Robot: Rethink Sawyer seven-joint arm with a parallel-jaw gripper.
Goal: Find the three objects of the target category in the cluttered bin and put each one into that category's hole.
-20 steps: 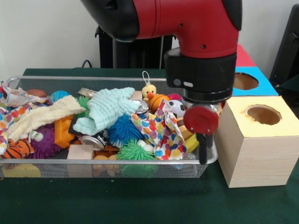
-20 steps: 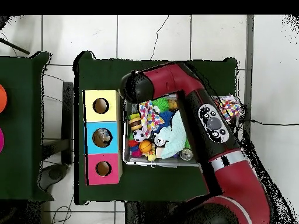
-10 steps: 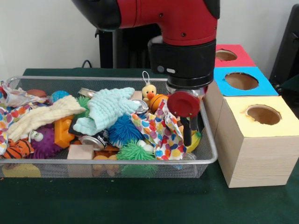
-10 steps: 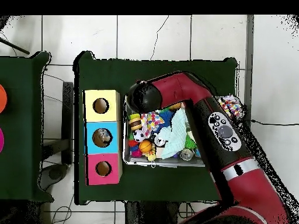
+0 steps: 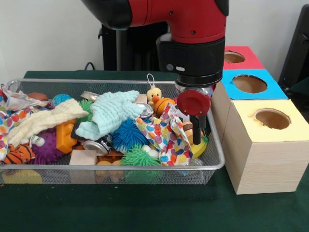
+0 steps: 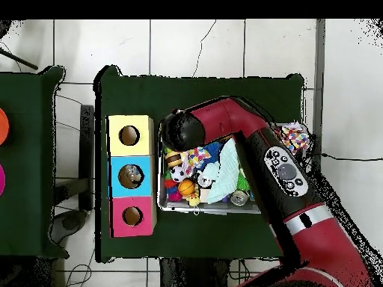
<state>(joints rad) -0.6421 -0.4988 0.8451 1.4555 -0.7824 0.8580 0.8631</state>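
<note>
Three boxes stand in a row beside the wire bin (image 5: 212,162) on the desk (image 5: 145,212) — a yellow box (image 5: 268,145) nearest, a blue box (image 5: 251,84) behind it, then a red box (image 5: 239,57). The hand (image 5: 197,130) hangs inside the bin's right end, beside a spotted cloth (image 5: 164,137); its fingers are apart.

From above, the arm (image 6: 247,134) covers the bin's corner nearest the yellow box (image 6: 129,135) — toys fill the bin (image 6: 217,211).

The gripper (image 5: 197,137) has shifted from the bin's right edge a little further in over the bin (image 5: 215,162).
</note>
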